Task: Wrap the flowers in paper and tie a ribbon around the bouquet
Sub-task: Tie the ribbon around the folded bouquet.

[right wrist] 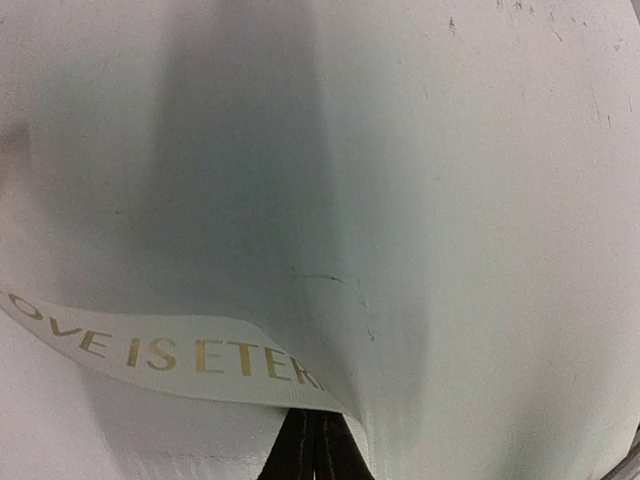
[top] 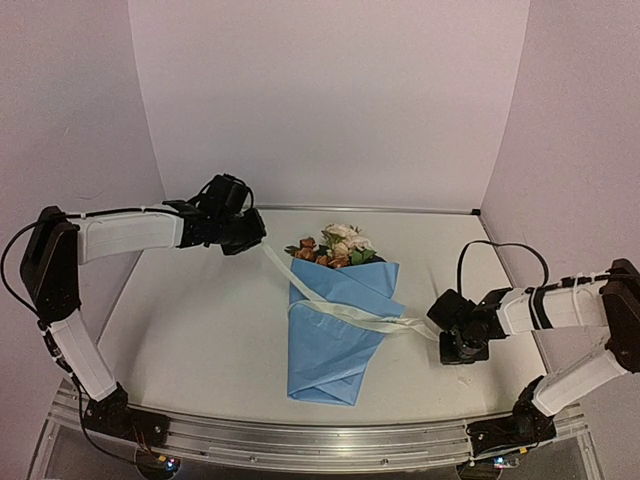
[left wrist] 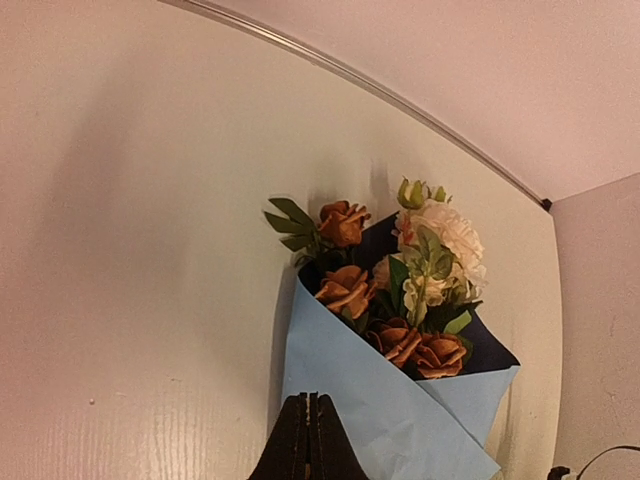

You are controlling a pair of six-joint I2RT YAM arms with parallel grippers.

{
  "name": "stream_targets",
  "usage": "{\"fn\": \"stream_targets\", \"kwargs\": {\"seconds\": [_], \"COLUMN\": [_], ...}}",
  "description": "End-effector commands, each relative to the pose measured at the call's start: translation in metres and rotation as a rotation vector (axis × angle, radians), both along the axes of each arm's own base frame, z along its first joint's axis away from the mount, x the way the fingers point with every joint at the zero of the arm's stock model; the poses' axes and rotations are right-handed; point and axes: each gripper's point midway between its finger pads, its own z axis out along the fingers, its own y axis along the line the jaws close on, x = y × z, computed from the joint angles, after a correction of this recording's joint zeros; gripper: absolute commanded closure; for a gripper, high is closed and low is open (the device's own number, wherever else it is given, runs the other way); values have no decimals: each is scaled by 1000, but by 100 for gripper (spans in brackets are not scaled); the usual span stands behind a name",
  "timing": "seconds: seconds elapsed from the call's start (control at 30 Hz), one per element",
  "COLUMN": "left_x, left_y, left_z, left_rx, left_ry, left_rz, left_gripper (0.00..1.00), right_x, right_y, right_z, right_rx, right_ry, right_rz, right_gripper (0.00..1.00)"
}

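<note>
The bouquet lies mid-table: flowers (top: 335,245) (left wrist: 410,290) in cream, peach and rust stick out of a light-blue paper (top: 330,350) (left wrist: 400,410) cone, blooms toward the back. A cream ribbon (top: 350,315) crosses the cone. One end rises back-left to my left gripper (top: 258,238) (left wrist: 309,398), which is shut on it above the table, left of the blooms. The other end runs right to my right gripper (top: 438,325) (right wrist: 318,415), low beside the cone. In the right wrist view the ribbon (right wrist: 150,350), printed with gold letters, enters those shut jaws.
A white tabletop (top: 200,330) is walled by pale panels at the back and both sides. An aluminium rail (top: 300,440) carrying the arm bases runs along the near edge. A black cable (top: 500,245) loops above the right arm.
</note>
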Motion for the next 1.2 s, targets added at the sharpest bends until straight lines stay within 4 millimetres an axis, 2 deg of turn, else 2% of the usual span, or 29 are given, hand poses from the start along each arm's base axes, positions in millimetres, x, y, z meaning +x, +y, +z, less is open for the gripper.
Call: {"fn": "stream_targets", "kwargs": {"seconds": [0.0,0.1,0.17,0.33,0.43,0.57,0.77,0.93,1.17], "left_x": [0,-2,-3,-7,-7,-6,-5,-4,-5], "left_y": [49,78,89,91,87,87,85,84,87], "left_z": [5,-4,-8,-19,-18,-14,-12,-10,-6], "left_rx": [20,22,23,15,-6,-8,-15,-17,-19], "left_ry": [-15,3,9,29,25,14,10,8,-2], "left_rz": [108,168,190,176,158,156,154,154,159], "left_gripper": [100,100,100,100,100,100,100,100,100], "right_x": [-39,-38,-34,-19,-4,20,43,51,66], "right_y": [-28,-22,-13,16,35,53,77,91,97], "right_z": [-14,-12,-9,8,24,46,60,54,33], "right_rx": [-77,-50,-22,89,146,170,101,53,66], "right_ry": [175,181,183,134,53,-83,-138,-93,-15], "right_rz": [-23,5,49,184,275,392,674,844,856], "right_gripper": [100,100,100,98,85,61,46,30,27]}}
